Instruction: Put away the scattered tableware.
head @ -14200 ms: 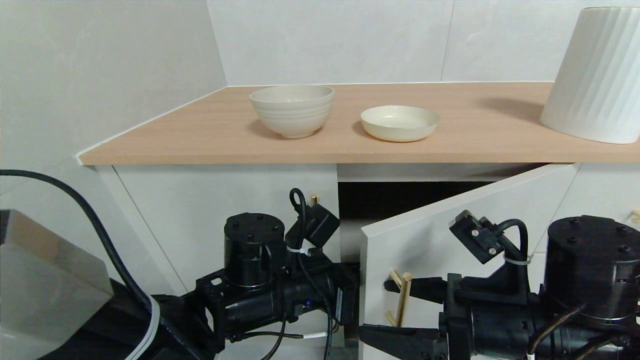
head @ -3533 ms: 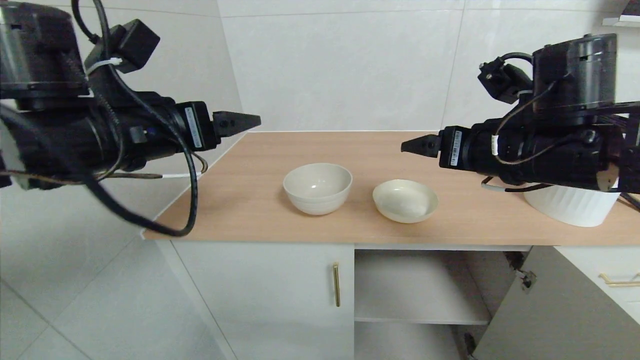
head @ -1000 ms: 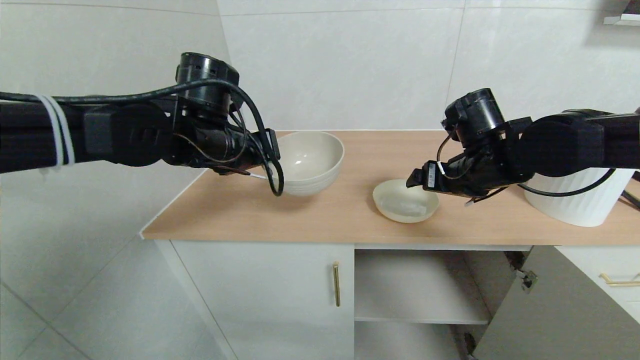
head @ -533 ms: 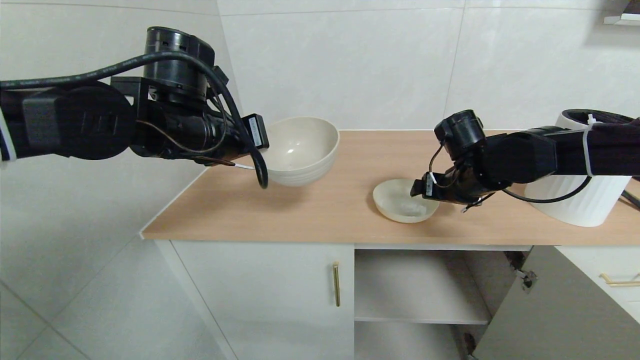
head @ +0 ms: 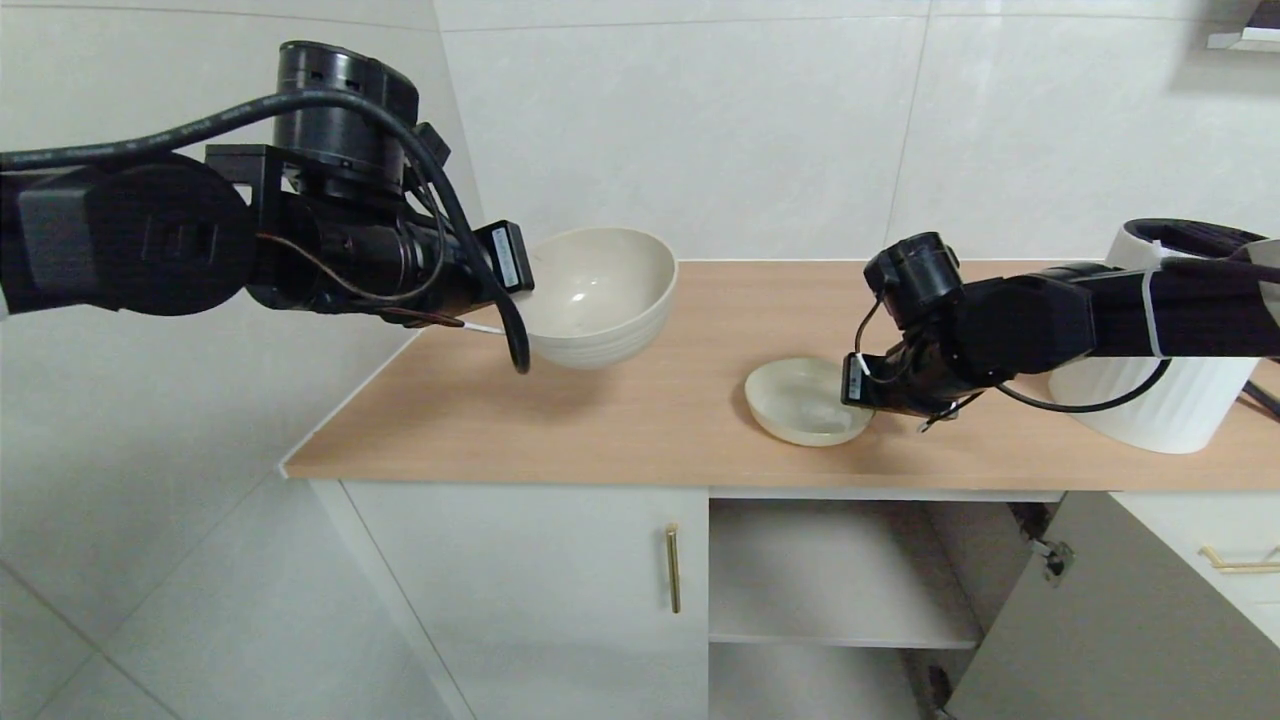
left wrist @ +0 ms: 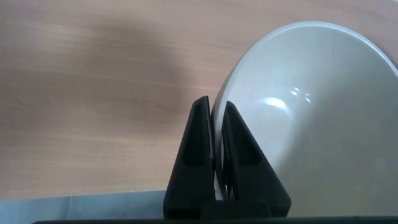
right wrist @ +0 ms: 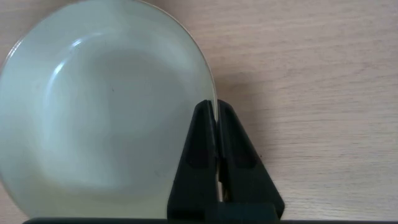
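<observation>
Our left tool (left wrist: 213,109) clamping the rim of the bowl (head: 600,290) above the desk (head: 680,430), our right tool (right wrist: 216,115) pinching the rim of the dish (head: 800,400)

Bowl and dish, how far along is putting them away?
Done: the cupboard door is open. In hand: the left gripper holds the bowl above the counter; the right gripper is shut on the rim of the dish, resting on the counter. Left: both likely go on the shelf.

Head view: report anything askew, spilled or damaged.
The bowl hangs tilted above the counter, rim pinched in the left tool. The right tool pinches the dish at its rim. The cabinet door stands open. Nothing spilled or broken.
</observation>
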Robot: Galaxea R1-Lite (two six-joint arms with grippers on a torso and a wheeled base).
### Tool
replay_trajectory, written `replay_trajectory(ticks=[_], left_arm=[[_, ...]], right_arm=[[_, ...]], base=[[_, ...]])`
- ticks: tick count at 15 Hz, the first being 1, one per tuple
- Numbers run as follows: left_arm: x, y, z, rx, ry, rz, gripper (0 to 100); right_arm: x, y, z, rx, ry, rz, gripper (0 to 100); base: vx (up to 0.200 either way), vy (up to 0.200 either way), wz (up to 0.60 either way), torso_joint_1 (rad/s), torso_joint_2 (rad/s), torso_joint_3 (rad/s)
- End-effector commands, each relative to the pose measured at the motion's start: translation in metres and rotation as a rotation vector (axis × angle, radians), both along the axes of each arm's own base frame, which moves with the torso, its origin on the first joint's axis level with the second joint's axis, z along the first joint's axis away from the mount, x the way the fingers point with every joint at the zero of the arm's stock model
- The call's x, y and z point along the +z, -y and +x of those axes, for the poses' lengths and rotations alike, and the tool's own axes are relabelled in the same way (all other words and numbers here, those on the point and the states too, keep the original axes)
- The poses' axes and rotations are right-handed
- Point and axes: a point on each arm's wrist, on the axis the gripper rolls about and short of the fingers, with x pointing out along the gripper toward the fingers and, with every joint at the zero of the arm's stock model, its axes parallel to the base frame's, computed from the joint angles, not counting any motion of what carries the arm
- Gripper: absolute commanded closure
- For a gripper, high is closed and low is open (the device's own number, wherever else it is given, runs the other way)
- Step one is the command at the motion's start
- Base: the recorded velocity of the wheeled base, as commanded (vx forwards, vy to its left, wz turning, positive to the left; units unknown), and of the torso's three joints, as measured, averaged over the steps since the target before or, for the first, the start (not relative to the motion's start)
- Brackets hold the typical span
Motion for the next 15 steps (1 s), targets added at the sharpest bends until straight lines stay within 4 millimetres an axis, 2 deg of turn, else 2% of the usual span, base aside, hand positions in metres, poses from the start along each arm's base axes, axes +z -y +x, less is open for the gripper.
replay_trajectory(ticks=[1, 3, 5, 8, 10, 11, 13, 15], left_arm=[[0.003, -0.002, -0.006, -0.001, 0.006, 0.004, 100], [-0.003, -0.001, -0.02, -0.025, -0.014, 0.037, 100], [-0.006, -0.001, -0.037, -0.056, -0.023, 0.063, 100], [-0.013, -0.009, -0.069, -0.094, -0.043, 0.103, 100], [-0.013, -0.015, -0.086, -0.102, -0.043, 0.103, 100], [-0.023, -0.017, -0.096, -0.112, -0.074, 0.116, 100], [-0.038, -0.021, -0.103, -0.111, -0.111, 0.131, 100], [-0.04, -0.016, -0.104, -0.126, -0.109, 0.128, 100]], right_arm=[[0.008, 0.003, -0.003, -0.003, 0.015, 0.006, 100], [0.03, 0.011, -0.023, 0.0, 0.026, 0.015, 100], [0.053, 0.021, -0.057, 0.034, 0.004, 0.03, 100], [0.084, 0.024, -0.11, 0.109, 0.042, 0.06, 100], [0.083, 0.023, -0.135, 0.142, 0.031, 0.052, 100], [0.081, 0.026, -0.147, 0.154, 0.022, 0.048, 100], [0.083, 0.03, -0.157, 0.159, 0.032, 0.054, 100], [0.076, 0.022, -0.168, 0.192, 0.014, 0.036, 100]], base=[[0.0, 0.0, 0.0, 0.0, 0.0, 0.0], [0.0, 0.0, 0.0, 0.0, 0.0, 0.0], [0.0, 0.0, 0.0, 0.0, 0.0, 0.0], [0.0, 0.0, 0.0, 0.0, 0.0, 0.0], [0.0, 0.0, 0.0, 0.0, 0.0, 0.0], [0.0, 0.0, 0.0, 0.0, 0.0, 0.0], [0.0, 0.0, 0.0, 0.0, 0.0, 0.0], [0.0, 0.0, 0.0, 0.0, 0.0, 0.0]])
